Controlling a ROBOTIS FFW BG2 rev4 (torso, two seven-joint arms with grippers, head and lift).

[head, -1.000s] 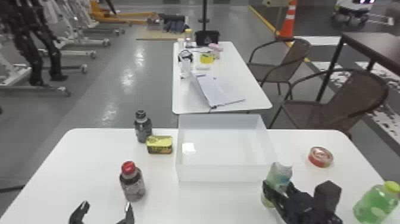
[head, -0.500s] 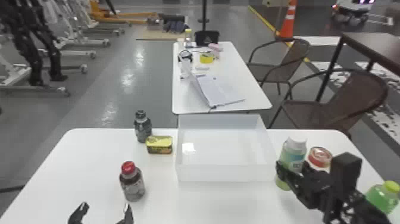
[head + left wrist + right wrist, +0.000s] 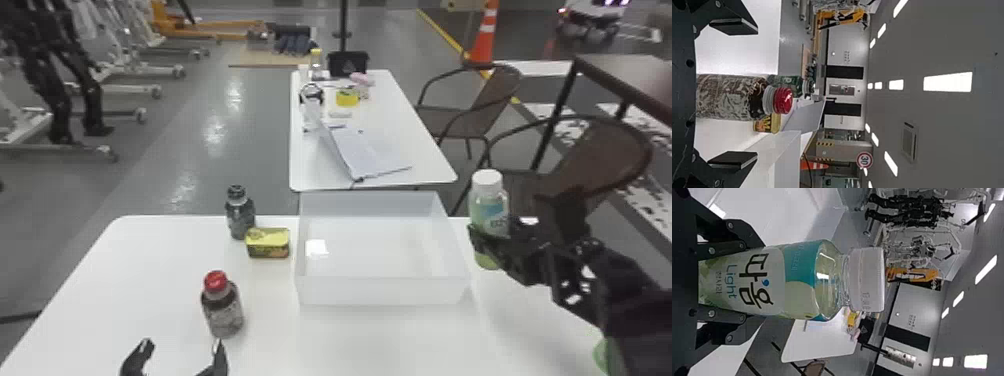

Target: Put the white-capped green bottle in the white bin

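The white-capped green bottle (image 3: 488, 212) is see-through, with pale green contents, a clear shoulder and a label in white, teal and light green; its cap is on. It stands nearly upright in the grip of the right gripper (image 3: 489, 239), its lower part between the fingers, near the right side of the white bin (image 3: 382, 291). The bin, a shallow, open-topped rectangular box with straight walls, sits level on the white table (image 3: 150, 285).

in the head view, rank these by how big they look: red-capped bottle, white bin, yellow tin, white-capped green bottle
Largest to smallest:
white bin
white-capped green bottle
red-capped bottle
yellow tin
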